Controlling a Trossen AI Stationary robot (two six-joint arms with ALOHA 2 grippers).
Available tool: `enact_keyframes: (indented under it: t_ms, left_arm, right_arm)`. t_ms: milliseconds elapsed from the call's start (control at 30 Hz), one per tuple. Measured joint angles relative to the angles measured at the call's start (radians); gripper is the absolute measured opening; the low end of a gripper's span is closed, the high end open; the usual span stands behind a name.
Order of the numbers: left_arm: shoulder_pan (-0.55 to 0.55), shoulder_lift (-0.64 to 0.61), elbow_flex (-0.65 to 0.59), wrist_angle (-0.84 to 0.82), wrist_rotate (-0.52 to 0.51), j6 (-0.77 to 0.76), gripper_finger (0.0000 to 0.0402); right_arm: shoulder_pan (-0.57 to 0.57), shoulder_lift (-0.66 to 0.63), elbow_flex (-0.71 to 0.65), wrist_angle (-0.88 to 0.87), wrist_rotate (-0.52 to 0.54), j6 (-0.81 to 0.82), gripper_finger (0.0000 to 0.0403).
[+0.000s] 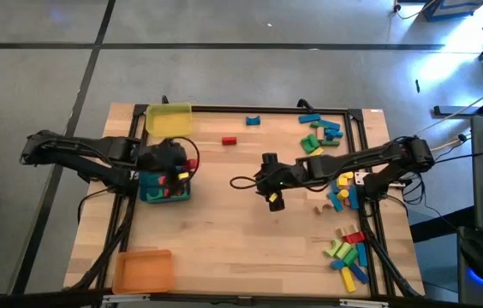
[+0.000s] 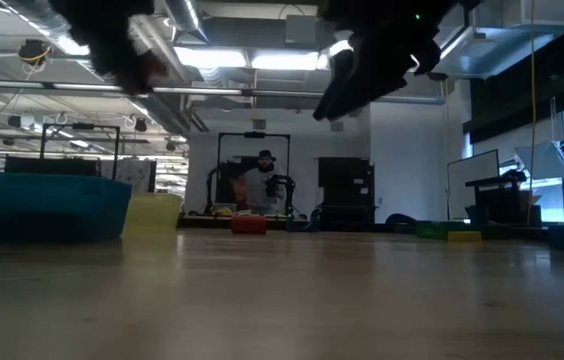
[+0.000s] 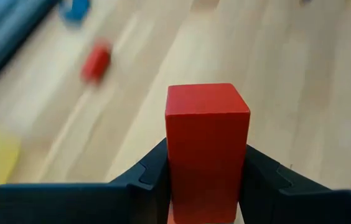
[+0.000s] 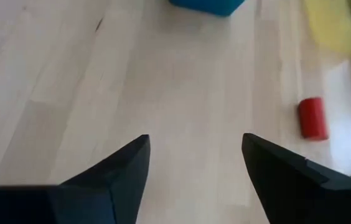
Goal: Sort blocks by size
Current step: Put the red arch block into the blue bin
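My left gripper (image 1: pixel 188 167) hovers over the blue tray (image 1: pixel 152 192) at the table's left, shut on a red block (image 3: pixel 206 143). A few blocks lie in that tray. My right gripper (image 1: pixel 273 197) hangs open above the bare table middle, with nothing between its fingers (image 4: pixel 194 162). A small red block (image 1: pixel 229 140) and a blue block (image 1: pixel 252 121) lie alone near the far edge. Loose blocks lie in clusters at the far right (image 1: pixel 323 133), the right (image 1: pixel 342 192) and the near right (image 1: pixel 348 257). My left gripper pinches the red block's two opposite long sides (image 3: pixel 174 163) between its two fingers. The block's square end (image 3: pixel 206 99) sticks out past the fingertips. The fingers slant down from the table's left side, and the block is lifted clear of the tray and table.
A yellow tray (image 1: pixel 169 118) stands at the far left and an orange tray (image 1: pixel 143 269) at the near left corner. A black frame (image 1: pixel 357 115) edges the table. Bare wood lies between the two arms. A person (image 2: pixel 260 180) stands in the room beyond.
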Motion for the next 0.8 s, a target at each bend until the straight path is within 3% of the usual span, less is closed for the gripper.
enact_keyframes:
  t_ms: [200, 300, 800]
  left_arm:
    - [-0.019, 0.013, 0.010, -0.256, 0.048, -0.157, 0.0118]
    - [-0.026, 0.036, 0.010, -0.306, 0.049, -0.191, 0.0118]
    - [-0.023, 0.202, -0.126, -0.212, 0.141, -0.234, 0.0120]
  right_arm:
    - [0.000, 0.009, -0.076, 0.111, 0.002, 0.062, 0.0249]
    - [0.000, 0.010, -0.111, 0.161, 0.002, 0.093, 0.0248]
    - [-0.002, 0.010, -0.213, 0.276, 0.008, 0.154, 0.0248]
